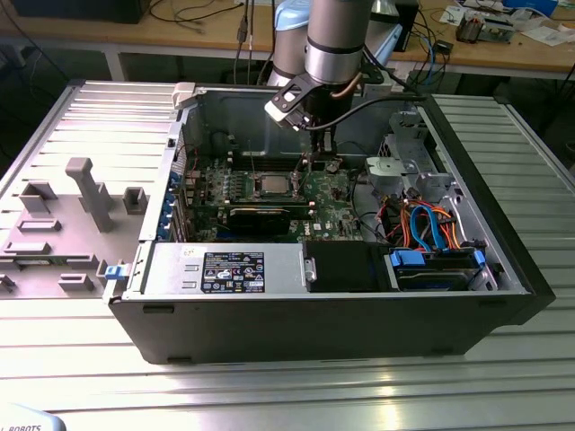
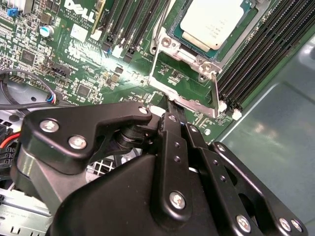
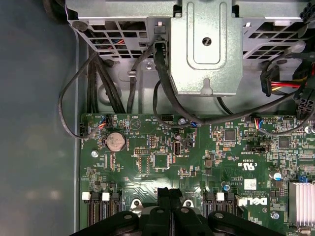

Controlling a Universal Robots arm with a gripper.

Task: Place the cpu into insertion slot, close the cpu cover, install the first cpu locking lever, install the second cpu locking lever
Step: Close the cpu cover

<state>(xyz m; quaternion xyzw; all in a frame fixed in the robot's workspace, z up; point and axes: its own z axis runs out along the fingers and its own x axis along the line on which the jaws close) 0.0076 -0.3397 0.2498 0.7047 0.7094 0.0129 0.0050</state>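
Two black fingers on the gripper (image 2: pixel 169 104), pressed together into a narrow tip. Meets the free edge of the cover (image 2: pixel 192 104), a thin metal frame standing open off the socket (image 2: pixel 197 59); cannot tell whether pinched or merely touched. Just past the frame, the chip (image 2: pixel 211 22), seated flat in the socket, silvery top bare. White print on the green board (image 2: pixel 88 64) beside the fingers. Long memory slots (image 2: pixel 256 54) along the socket. In the first wrist view, a coin battery (image 3: pixel 116 141), black cables (image 3: pixel 160 64) and a metal bracket (image 3: pixel 206 49) beyond the tip. In the exterior view, a black card (image 1: pixel 260 215) just beside the chip and a black label (image 1: pixel 232 269) with white print at the case front.
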